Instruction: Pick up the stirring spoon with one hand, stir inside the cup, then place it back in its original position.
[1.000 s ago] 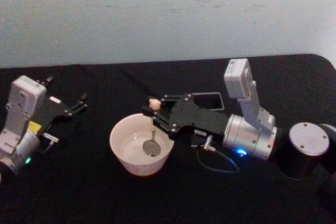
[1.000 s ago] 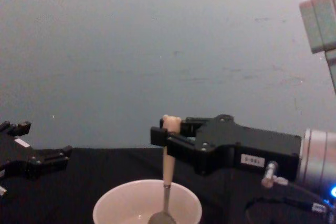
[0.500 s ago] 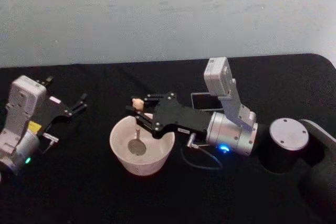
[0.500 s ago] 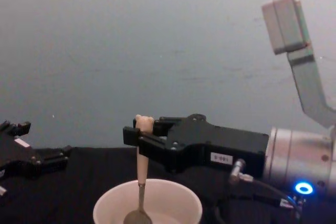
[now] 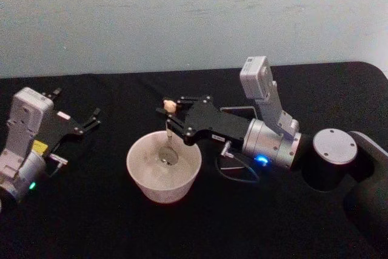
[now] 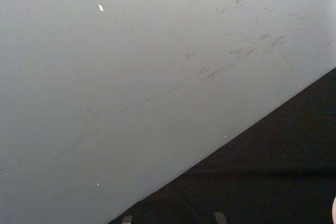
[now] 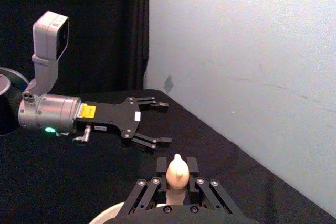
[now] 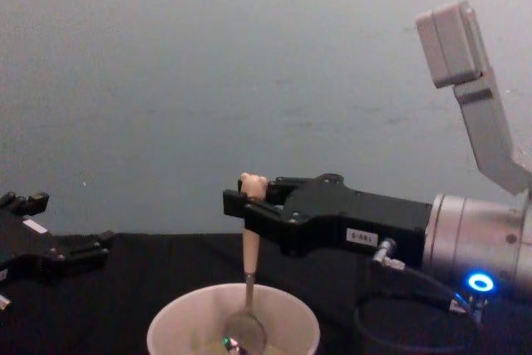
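Pinches stirring spoon (image 8: 248, 237) just under bear head with right gripper (image 5: 170, 117), fingers closed tight; holds it upright to dip bowl inside cup (image 5: 159, 189), near centre, for stirring. Parks left gripper (image 5: 93, 119), fingers spread, empty, at cup's 9 o'clock, clear.

The right gripper (image 5: 171, 115) is reaching in over the cup (image 5: 159, 191) from the right, and the stirring spoon (image 5: 170, 139) clamped in it is standing upright in the cup's mouth, taking up its middle. The right arm is lying across the front of the dark square holder (image 5: 237, 108), blocking the way to it from this side. Bare black table (image 5: 109, 210) is stretching between the cup and the left gripper (image 5: 97, 117), which is sitting well apart with fingers spread.
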Available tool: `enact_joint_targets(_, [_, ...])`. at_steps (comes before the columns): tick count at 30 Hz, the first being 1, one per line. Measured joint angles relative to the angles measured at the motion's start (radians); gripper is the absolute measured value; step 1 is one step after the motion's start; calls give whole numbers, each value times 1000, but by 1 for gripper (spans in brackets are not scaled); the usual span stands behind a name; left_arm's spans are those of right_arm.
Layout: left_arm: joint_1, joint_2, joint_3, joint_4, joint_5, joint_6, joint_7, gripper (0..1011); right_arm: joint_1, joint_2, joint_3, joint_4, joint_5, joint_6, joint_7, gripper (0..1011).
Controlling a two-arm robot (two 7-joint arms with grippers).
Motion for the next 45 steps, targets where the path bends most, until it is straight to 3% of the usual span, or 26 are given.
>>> enact_joint_targets(12, [0,0,0,0,0,0,0,1001,-10,4,15,-19,3,-1,1,212])
enact_joint_targets(24, [0,0,0,0,0,0,0,1002,-26,39,52,-122,39,-17,8,212])
enact_joint_targets(37, [0,0,0,0,0,0,0,1001,-32,116,118,-238,90,-44,19,212])
enact_joint_targets(45, [0,0,0,0,0,0,0,1001,-61,186,165,-287,103,-59,15,212])
